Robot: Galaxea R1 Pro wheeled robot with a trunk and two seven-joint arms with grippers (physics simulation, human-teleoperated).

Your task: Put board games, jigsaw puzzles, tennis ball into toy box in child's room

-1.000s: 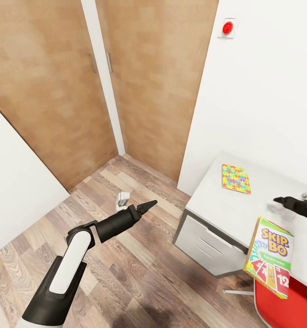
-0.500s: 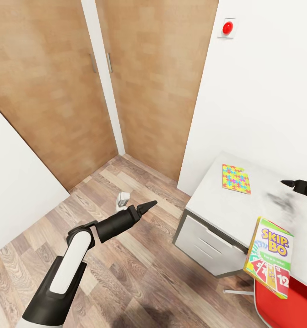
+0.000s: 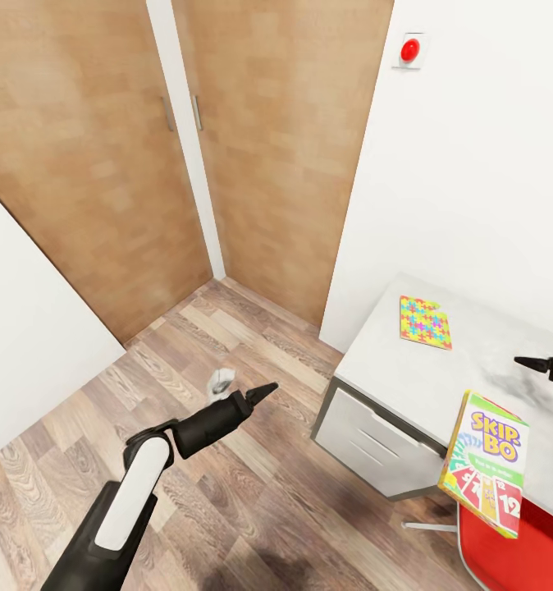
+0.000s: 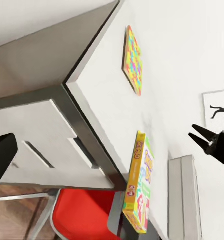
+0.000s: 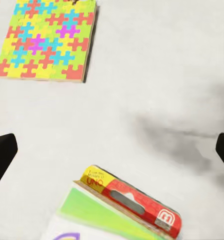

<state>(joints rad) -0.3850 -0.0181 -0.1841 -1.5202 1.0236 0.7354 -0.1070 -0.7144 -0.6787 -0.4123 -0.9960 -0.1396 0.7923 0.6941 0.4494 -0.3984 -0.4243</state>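
One jigsaw puzzle (image 3: 425,322) | board game (image 3: 484,462) | both on table (image 3: 408,377)

A white-walled room corner with a wood-plank floor (image 3: 252,492) in mixed brown tones. Two tall light-wood doors (image 3: 285,139) meet at a white post. A red round button (image 3: 409,50) sits high on the right wall. A red chair (image 3: 514,558) stands at lower right.

Jigsaw puzzle (image 3: 425,322) flat on table (image 3: 408,377); Skip-Bo board game (image 3: 485,462) overhanging front edge.
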